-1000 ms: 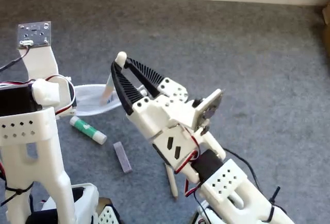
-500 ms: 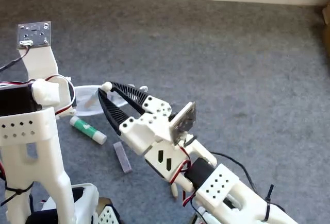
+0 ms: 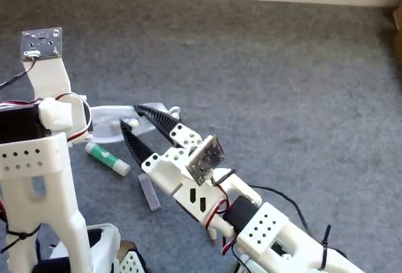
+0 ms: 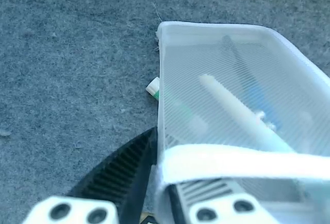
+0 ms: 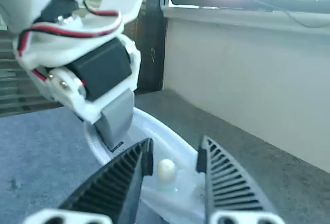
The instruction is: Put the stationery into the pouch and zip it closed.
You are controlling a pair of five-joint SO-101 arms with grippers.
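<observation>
Right arm stretched out low; right pincer (image 5: 175,151) parted, pen (image 5: 166,171) tip between its fingers, over the pouch (image 4: 216,69) mouth. Left pincer (image 4: 165,177) clamps the pouch rim; glue stick (image 3: 108,159) near it.

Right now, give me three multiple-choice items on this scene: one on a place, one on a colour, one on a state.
1. Where is the green glue stick?
A) on the carpet by the pouch
B) inside the pouch
C) standing upright on the pouch

2. What colour is the pouch?
A) black
B) red
C) white mesh

3. What is the left pincer doing?
A) shut on the pouch's edge
B) open over bare carpet
C) holding the glue stick

Answers: A, it lies flat on the carpet next to the pouch; C, a white pen shows through the mesh; A, its jaws sit either side of the pouch's rim.
</observation>
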